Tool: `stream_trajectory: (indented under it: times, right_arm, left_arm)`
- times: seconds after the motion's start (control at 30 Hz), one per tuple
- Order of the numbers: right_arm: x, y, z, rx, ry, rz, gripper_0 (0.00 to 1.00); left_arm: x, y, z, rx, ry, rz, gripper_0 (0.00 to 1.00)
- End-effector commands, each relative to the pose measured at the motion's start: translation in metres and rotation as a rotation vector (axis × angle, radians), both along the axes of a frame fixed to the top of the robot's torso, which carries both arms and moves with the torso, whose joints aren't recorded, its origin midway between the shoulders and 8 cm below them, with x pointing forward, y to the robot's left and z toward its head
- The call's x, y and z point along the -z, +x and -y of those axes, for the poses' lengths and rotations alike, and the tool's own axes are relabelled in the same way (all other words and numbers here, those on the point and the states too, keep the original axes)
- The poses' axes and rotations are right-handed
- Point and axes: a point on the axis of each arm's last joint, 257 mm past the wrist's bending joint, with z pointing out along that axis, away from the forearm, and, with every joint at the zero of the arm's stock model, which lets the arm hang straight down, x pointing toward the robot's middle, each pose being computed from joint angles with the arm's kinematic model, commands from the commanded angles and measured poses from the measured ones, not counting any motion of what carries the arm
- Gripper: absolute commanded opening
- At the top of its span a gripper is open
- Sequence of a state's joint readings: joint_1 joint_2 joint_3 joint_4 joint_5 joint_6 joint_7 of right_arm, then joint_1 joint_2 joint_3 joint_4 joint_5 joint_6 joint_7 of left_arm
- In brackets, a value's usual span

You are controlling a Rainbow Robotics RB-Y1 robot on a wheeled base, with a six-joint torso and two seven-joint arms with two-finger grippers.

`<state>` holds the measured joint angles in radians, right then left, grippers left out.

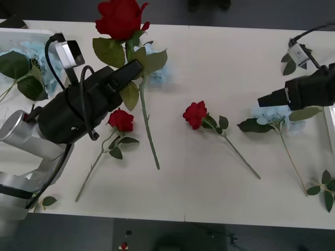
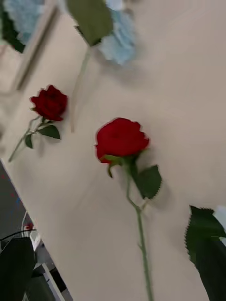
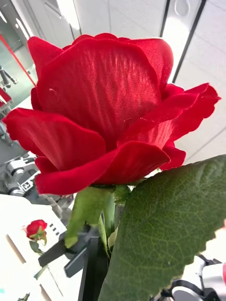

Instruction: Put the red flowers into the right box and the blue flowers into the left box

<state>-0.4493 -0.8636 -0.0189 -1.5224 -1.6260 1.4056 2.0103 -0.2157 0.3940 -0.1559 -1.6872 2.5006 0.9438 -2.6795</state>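
Two deep-red fabric roses lie on the white table, stems trailing toward five and seven o'clock. At ten o'clock the left gripper clamps a third rose upright, bloom up. The right gripper hovers at three o'clock over a pale-blue hydrangea cluster; its fingers are wide open.

White table; bloomless leaf sprig near right edge.

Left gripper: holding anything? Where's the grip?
Yes. The left gripper is shut on a red rose, gripping the stem just below the bloom, among its leaves, and holding it above the table.
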Motion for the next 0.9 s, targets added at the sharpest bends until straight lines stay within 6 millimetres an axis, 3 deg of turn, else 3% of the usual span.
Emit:
stream_trajectory:
  times: [0.03, 0.27, 0.5, 0.7, 0.9]
  right_arm:
    - [-0.036, -0.019, -0.013, -0.159, 0.036, 0.132, 1.0]
    - [-0.047, -0.068, -0.031, -0.357, 0.081, 0.216, 1.0]
    - [-0.047, -0.119, -0.054, -0.429, 0.107, 0.242, 1.0]
    - [-0.041, -0.142, -0.079, -0.431, 0.189, 0.217, 1.0]
    - [-0.037, -0.143, -0.105, -0.421, 0.279, 0.197, 1.0]
  left_arm:
    - [0.001, 0.0, -0.008, -0.033, 0.022, 0.016, 0.0]
    - [-0.003, 0.014, -0.003, -0.127, 0.09, 0.043, 0.0]
    - [-0.006, 0.019, 0.01, -0.148, 0.174, 0.119, 0.0]
    - [-0.017, 0.04, 0.016, -0.231, 0.292, 0.23, 0.0]
    - [-0.031, 0.046, 0.031, -0.255, 0.354, 0.321, 0.0]
